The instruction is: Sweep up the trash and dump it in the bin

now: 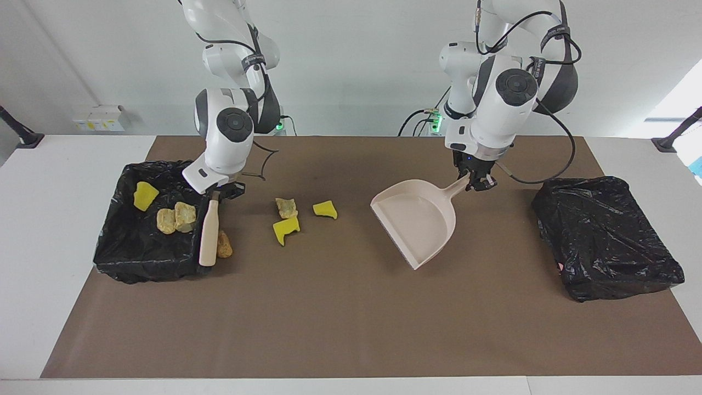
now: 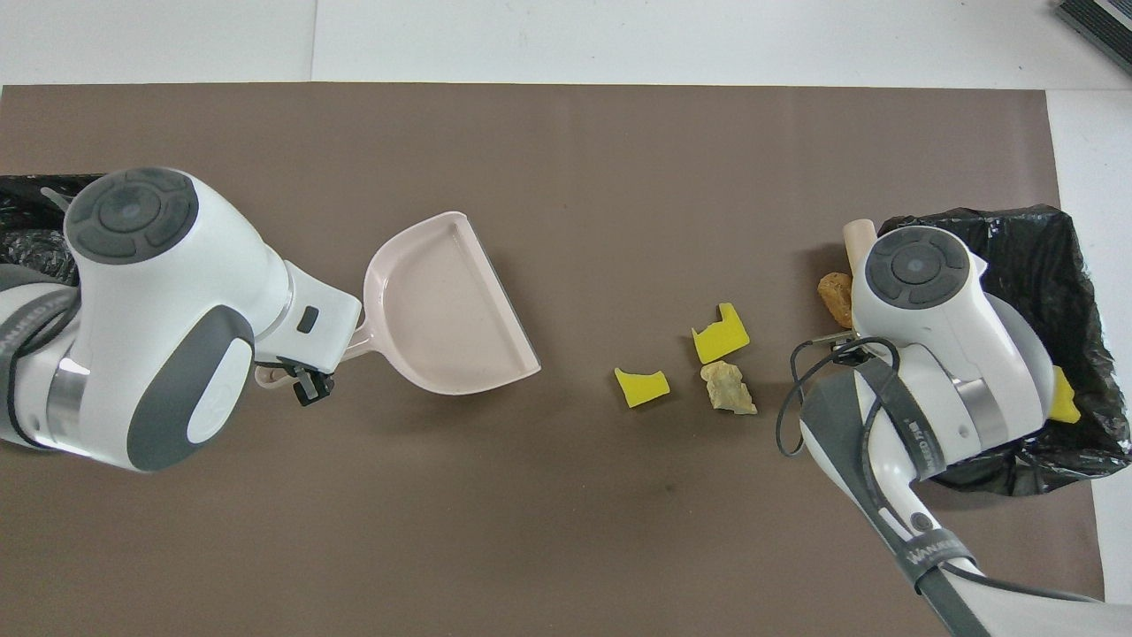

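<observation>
A table covered by a brown mat is seen from a high camera facing two white robot arms.

At the right arm's end of the table, an open bin lined with black plastic is set on the mat. Three pieces of trash are seen inside it: a yellow sponge chunk and two tan bread-like lumps lying side by side.

Just beside the bin, a beige wooden brush is held by its narrow top end in the right gripper, whose fingers are clamped tight on it. The brush is held at a slant along the bin's wall, and its lower end is raised above the mat. An orange-brown lump is seen just beside the brush, on the side away from the bin; whether they touch cannot be told.

Toward the middle of the mat, three more pieces are grouped close together: a tan lump, a notched yellow sponge chunk and a smaller yellow sponge chunk.

Farther toward the left arm's end, a beige dustpan is held by its handle in the left gripper, which is closed on it. The pan is empty, and its open lip is pointed toward the trash but kept well apart from it.

At the left arm's end, a second bin wrapped in black plastic is set.
</observation>
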Controlling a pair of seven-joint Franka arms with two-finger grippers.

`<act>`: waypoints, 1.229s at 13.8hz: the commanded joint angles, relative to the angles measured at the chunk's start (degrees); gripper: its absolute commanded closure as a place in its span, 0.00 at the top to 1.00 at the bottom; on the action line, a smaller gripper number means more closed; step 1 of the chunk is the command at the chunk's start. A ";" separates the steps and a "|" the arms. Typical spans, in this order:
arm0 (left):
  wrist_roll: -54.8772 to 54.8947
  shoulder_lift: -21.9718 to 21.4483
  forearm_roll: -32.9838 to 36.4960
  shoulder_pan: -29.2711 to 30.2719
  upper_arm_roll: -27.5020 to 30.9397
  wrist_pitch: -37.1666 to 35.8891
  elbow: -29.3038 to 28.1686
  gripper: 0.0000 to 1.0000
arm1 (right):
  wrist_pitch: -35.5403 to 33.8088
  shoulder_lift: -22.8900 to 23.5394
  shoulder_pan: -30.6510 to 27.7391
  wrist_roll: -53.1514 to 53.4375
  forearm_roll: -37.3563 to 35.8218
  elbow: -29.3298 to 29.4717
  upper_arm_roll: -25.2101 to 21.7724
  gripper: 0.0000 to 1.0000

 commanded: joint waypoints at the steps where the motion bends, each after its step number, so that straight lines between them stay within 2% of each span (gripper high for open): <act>1: 10.24 -8.72 0.66 3.13 -0.25 5.17 -12.20 0.00 | 3.28 0.18 0.02 -1.03 -0.87 -1.91 0.67 0.00; 2: 13.15 -8.99 0.66 3.49 -0.25 5.26 -12.73 0.00 | 3.11 0.27 0.72 -1.55 0.44 -1.83 0.84 0.00; 5: 13.79 -8.64 0.66 2.80 -0.34 8.93 -16.41 0.00 | 3.19 0.70 5.72 -3.32 13.69 -0.69 0.93 0.00; 8: 13.70 -8.46 0.66 2.62 -0.34 11.15 -18.71 0.00 | -0.22 2.02 11.09 -1.31 17.05 4.66 0.93 0.00; 12: 13.18 -8.64 0.66 2.62 -0.42 10.71 -18.98 0.00 | -11.55 0.88 10.40 -3.22 17.60 13.54 0.15 0.00; 13: 13.00 -8.64 0.66 2.62 -0.42 10.71 -18.98 0.00 | -12.44 0.88 9.44 -4.45 17.51 13.38 -0.29 0.00; 15: 12.04 -8.55 0.66 2.53 -0.51 10.97 -18.98 0.00 | -10.88 -0.43 3.57 -4.99 17.07 10.24 -0.12 0.00; 17: 11.33 -8.64 0.66 2.44 -0.60 10.97 -18.98 0.00 | -2.04 -3.32 -0.92 -6.56 17.07 2.70 -0.04 0.00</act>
